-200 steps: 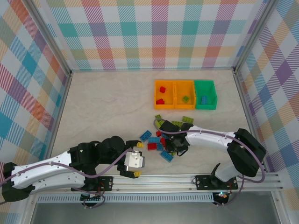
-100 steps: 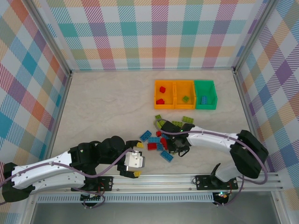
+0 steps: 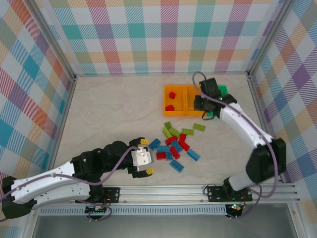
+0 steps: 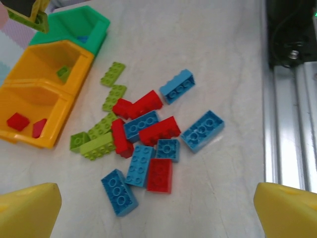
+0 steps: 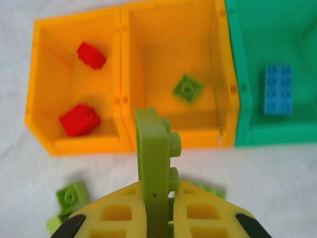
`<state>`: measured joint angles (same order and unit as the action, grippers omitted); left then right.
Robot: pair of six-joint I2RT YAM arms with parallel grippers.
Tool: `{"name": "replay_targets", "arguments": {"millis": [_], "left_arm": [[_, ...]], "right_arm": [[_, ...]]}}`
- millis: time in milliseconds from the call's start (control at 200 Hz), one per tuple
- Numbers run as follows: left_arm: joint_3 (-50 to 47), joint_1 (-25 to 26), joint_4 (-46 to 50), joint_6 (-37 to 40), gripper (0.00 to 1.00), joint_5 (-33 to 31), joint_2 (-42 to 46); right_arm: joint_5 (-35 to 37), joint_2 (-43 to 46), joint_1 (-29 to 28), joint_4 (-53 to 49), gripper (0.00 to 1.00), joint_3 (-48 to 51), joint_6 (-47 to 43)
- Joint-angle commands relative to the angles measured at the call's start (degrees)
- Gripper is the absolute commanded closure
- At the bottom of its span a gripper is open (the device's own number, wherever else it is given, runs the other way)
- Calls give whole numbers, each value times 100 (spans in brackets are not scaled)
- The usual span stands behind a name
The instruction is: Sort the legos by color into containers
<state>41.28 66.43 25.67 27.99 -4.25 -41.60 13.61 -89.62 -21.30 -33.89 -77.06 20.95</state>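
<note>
Right gripper has left the pile and now hangs at the containers, jaws clamped on one lime green lego, held on edge with studs facing right. A second ago it was down in the pile, closing. So the pick is done and the carry is nearly done.

Relative to the right gripper:
- Middle orange bin is just ahead and below, one lime green piece already in it. Judged the drop target.
- Left orange bin is ahead-left, two red bricks inside.
- Green bin is ahead-right, one blue brick inside.
- The held brick looks to be over the middle bin's near wall, not clearly inside yet.

Loose pile is behind the right gripper, well apart: red, blue and lime green still unsorted.

Left gripper has jaws wide, nothing in them, beside the pile's near-left edge.
</note>
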Motion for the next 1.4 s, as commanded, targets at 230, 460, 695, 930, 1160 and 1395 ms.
{"name": "replay_targets", "arguments": {"millis": [230, 460, 695, 930, 1160, 1395], "left_arm": [[-32, -87, -328, -320, 0, -677, -48], [27, -89, -233, -338, 0, -826, -58], [122, -87, 66, -54, 0, -471, -55], [173, -96, 585, 562, 0, 1270, -114], [210, -96, 687, 526, 0, 1354, -288], [131, -96, 674, 605, 0, 1299, -190]], "right_arm": [[-265, -2397, 501, 151, 69, -1955, -536], [-498, -1441, 517, 20, 60, -1333, -376], [-1571, 1424, 76, 193, 49, 1674, 260], [-1043, 3711, -1470, -1686, 36, 3467, 1522], [-1017, 2615, -1851, -1214, 20, 3591, 1507], [-706, 1254, -1860, -294, 9, 3464, 888]]}}
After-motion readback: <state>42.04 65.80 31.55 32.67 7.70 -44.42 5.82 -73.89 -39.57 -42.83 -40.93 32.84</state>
